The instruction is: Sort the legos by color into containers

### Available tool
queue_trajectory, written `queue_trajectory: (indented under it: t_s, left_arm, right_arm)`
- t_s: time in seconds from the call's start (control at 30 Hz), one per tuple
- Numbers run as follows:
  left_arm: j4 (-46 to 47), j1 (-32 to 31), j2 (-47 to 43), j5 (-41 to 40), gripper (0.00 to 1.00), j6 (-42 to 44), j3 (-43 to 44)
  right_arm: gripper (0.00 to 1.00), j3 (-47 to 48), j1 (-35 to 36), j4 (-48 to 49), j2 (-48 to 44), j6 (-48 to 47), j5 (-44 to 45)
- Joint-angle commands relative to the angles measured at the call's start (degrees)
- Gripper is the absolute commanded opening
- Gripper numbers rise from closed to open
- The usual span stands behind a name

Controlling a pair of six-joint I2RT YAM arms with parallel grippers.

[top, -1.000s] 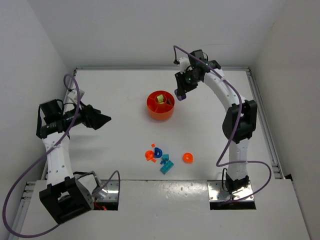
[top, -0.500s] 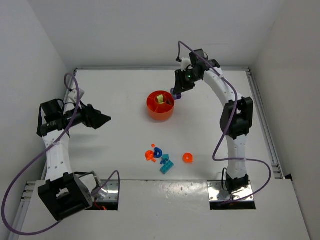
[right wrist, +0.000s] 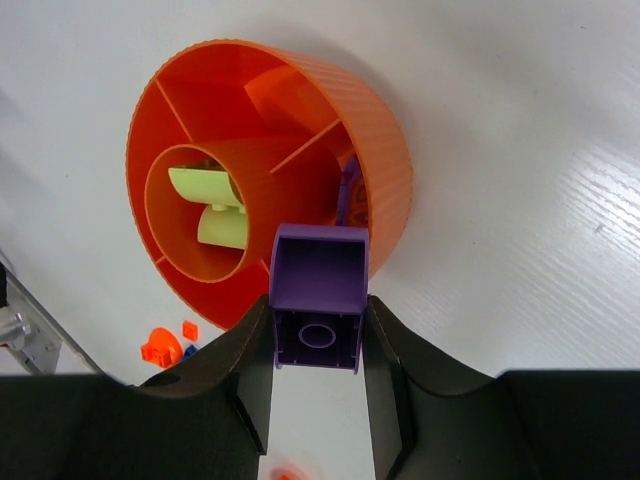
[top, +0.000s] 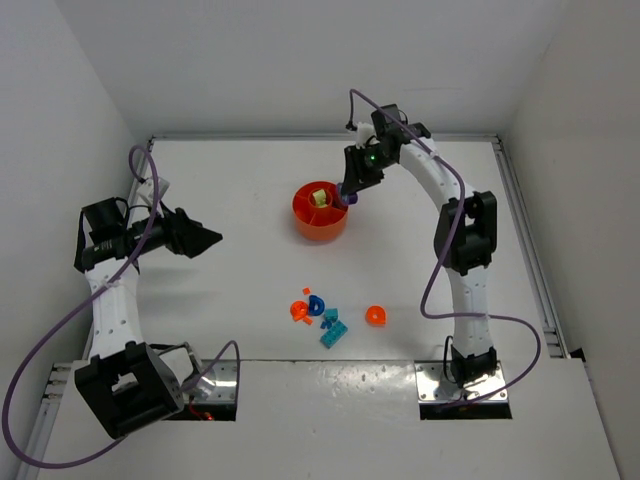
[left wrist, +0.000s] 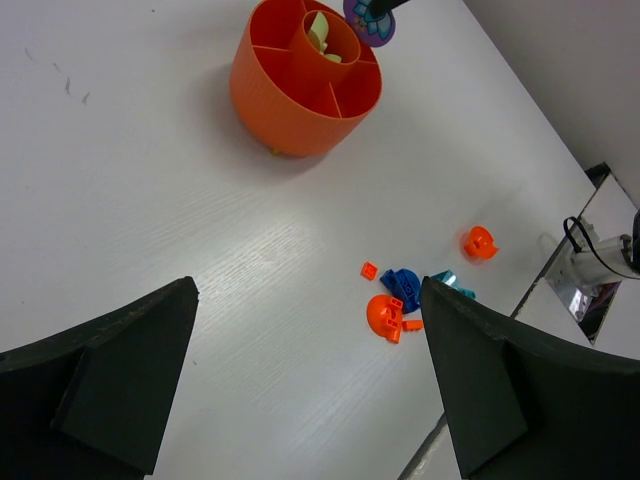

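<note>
- The right hand (right wrist: 318, 330) grips a purple brick (right wrist: 320, 262), hollow side towards the wrist.
- The dish (right wrist: 385, 160) sits just ahead and below it. A purple piece (right wrist: 348, 195) lies in the nearest compartment, likely the brick's target.
- Lime pieces (right wrist: 205, 195) occupy the centre cup.
- The left hand (left wrist: 308, 300) hangs wide open and empty, with loose bricks (left wrist: 400, 298) ahead on the counter (left wrist: 150, 180).

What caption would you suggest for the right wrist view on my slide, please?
Right end effector holding a purple brick at the rim of the orange divided dish, lime pieces inside.
</note>
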Motion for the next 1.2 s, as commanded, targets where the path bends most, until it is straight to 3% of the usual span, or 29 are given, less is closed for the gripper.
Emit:
queue_trajectory:
  t_s: [0.0,0.17,0.53,0.63,0.67,0.73,0.77,0.8,1.03,1.17]
  left_arm:
    - [0.9,0.59,-0.15,1.01,1.0,0.55,-0.08]
    - [0.9,0.59,0.47,1.01,1.0,0.55,-0.08]
    - [1.95,0.59,0.99,1.01,1.0,0.55,-0.6]
    - [1.95,0.59,1.52,1.01,1.0,0.02,-0.6]
    - [1.95,0.59,1.52,1.01,1.0,0.02,-0.6]
    - [1.95,0.59,1.52,1.01,1.0,0.02,-0.6]
    - [1.95,0.59,1.0,1.01,1.0,0.02,-0.6]
    - [1.95,0.59,0.99,0.48,1.0,0.02,-0.6]
    - [2.48,0.59,-0.06,0.48,1.0,-0.51,-1.22]
    - [2.48,0.59,-2.25,0.48,1.0,-0.51,-1.22]
  right_arm:
    - [0.09,3.05,0.28,1.44,0.39,0.89,-1.58]
    - [0.18,3.05,0.28,1.96,0.91,0.89,-2.64]
    - [0.18,3.05,1.86,2.5,0.39,2.03,-3.26]
    - [0.27,3.05,2.39,2.5,0.91,2.03,-3.25]
    - [0.37,3.05,2.39,2.5,0.91,2.03,-2.73]
    - [0.43,3.57,2.39,2.5,0.91,2.03,-2.73]
    - [0.54,3.58,2.39,2.5,0.91,2.03,-2.12]
    - [0.57,3.58,2.39,2.5,0.91,2.56,-2.11]
    - [0.59,3.58,2.39,1.36,-3.12,0.9,-1.06]
    - [0.5,-0.18,2.39,-1.54,-11.98,-5.59,-4.12]
